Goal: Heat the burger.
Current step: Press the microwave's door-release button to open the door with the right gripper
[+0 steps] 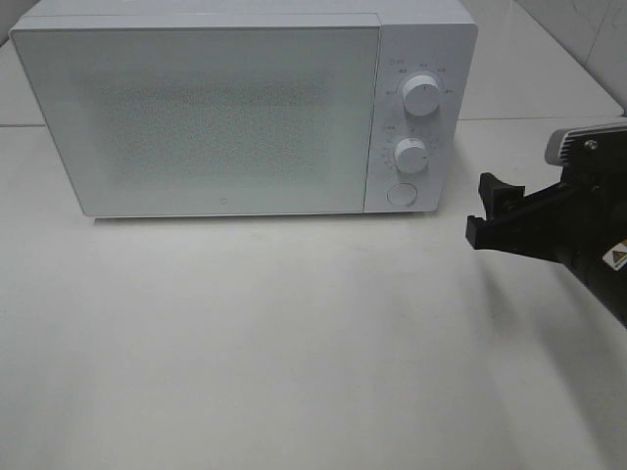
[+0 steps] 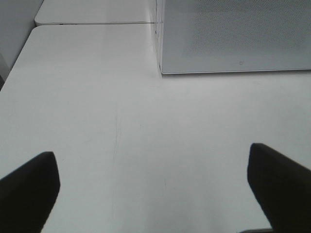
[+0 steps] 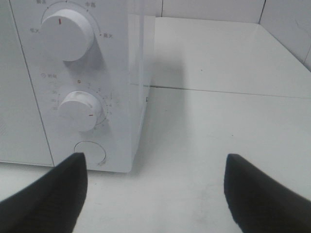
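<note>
**Status: Both Grippers Open, Microwave Door Closed**

The microwave (image 1: 196,117) stands at the back of the white table (image 1: 294,343) with its door shut. The control panel carries an upper knob (image 1: 420,94), a lower knob (image 1: 410,155) and a round button (image 1: 401,194).

The right gripper (image 1: 482,210) hovers just to the right of the control panel, clear of it. Its jaws are spread wide and hold nothing.

The left gripper (image 2: 151,150) is above bare table in front of the door. Its jaws are fully spread and hold nothing.

The burger appears in no view, so its position cannot be told.
</note>
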Available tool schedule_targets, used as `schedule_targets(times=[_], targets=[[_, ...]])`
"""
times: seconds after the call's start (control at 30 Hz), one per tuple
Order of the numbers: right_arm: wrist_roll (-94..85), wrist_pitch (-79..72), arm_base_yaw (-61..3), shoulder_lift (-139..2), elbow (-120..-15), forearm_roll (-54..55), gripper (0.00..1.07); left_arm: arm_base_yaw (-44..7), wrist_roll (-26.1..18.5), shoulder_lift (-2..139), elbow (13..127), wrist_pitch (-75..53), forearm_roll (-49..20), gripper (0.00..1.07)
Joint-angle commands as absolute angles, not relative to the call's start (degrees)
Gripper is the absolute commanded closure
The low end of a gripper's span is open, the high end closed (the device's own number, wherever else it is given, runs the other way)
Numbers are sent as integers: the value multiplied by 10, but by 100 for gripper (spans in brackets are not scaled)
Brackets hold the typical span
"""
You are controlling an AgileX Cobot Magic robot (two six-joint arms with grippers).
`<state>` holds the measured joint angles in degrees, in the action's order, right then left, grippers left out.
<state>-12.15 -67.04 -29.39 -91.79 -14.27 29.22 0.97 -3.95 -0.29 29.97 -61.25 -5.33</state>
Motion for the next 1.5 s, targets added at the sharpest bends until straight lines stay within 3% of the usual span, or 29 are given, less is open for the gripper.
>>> schedule_targets(times=[0.03, 0.4, 0.63, 1.0, 1.3, 1.4, 1.47, 1.5], targets=[[-136, -684, -347, -941, -167, 341, 31, 11, -38, -10, 299, -615, -52, 7], [-136, -674, -429, -1002, -232, 407, 31, 11, -38, -10, 299, -615, -52, 7], [-132, -662, -438, -1014, -245, 414, 33, 11, -38, -10, 299, -615, -52, 7], [151, -663, -438, -1014, -245, 424, 39, 11, -38, -10, 299, -615, -52, 7], [505, -662, -438, -1014, -245, 423, 54, 11, -38, -10, 299, -615, -52, 7], [596, -662, -438, -1014, -245, 423, 63, 11, -38, -10, 299, -615, -52, 7], [649, -662, -437, -1014, -245, 437, 76, 11, -38, -10, 299, -615, -52, 7], [649, -662, -437, -1014, -245, 437, 76, 11, -38, -10, 299, -615, -52, 7]])
